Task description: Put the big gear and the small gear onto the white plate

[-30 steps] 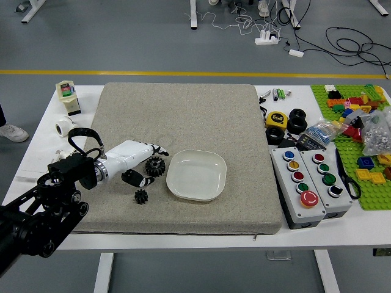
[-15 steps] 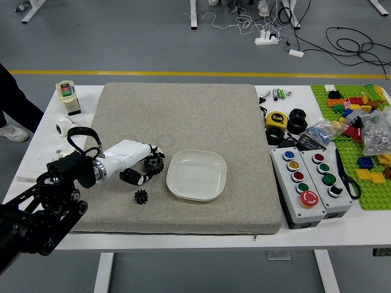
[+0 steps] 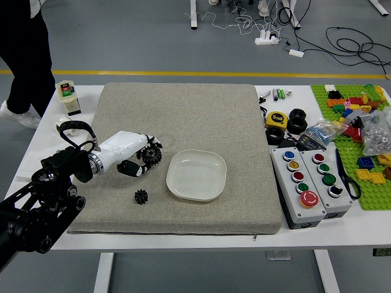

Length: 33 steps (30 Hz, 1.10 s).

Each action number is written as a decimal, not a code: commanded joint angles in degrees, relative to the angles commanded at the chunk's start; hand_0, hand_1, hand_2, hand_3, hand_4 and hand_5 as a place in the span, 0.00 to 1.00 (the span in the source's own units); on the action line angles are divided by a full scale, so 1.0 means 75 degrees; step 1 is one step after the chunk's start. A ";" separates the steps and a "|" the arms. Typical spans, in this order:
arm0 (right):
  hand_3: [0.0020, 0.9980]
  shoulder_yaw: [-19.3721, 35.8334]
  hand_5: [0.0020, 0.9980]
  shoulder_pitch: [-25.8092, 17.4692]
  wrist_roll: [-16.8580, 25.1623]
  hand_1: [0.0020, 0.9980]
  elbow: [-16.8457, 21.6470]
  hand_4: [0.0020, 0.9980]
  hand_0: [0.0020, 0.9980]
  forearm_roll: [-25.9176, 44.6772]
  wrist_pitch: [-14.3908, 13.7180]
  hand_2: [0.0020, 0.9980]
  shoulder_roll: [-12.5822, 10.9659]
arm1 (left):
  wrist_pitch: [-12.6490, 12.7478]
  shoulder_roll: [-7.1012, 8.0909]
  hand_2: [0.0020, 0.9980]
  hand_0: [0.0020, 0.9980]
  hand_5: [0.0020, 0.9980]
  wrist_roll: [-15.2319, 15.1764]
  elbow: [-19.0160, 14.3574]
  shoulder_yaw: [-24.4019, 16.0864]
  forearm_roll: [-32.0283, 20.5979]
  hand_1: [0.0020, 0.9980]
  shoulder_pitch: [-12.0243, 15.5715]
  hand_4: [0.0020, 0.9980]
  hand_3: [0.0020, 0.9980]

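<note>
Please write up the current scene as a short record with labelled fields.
left hand: fingers closed around the big gear
big gear height: cannot tell whether it is clear of the mat
small gear: on the mat, nearer the table's near edge than the big gear
white plate: on the mat, right of both gears, holding neither
right hand: not in view
right side of table: tape measure, push-button boxes, green building-block baseplate
person: partly visible, upper left, beyond the table
</note>
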 joint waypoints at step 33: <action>0.56 0.0003 0.61 -0.0007 -0.0007 0.67 0.0000 0.76 0.66 -0.0043 0.0001 0.75 -0.0013 | -0.0229 -0.0173 0.89 0.71 0.32 0.0073 -0.1263 0.1577 0.0000 0.80 -0.0100 1.00 0.84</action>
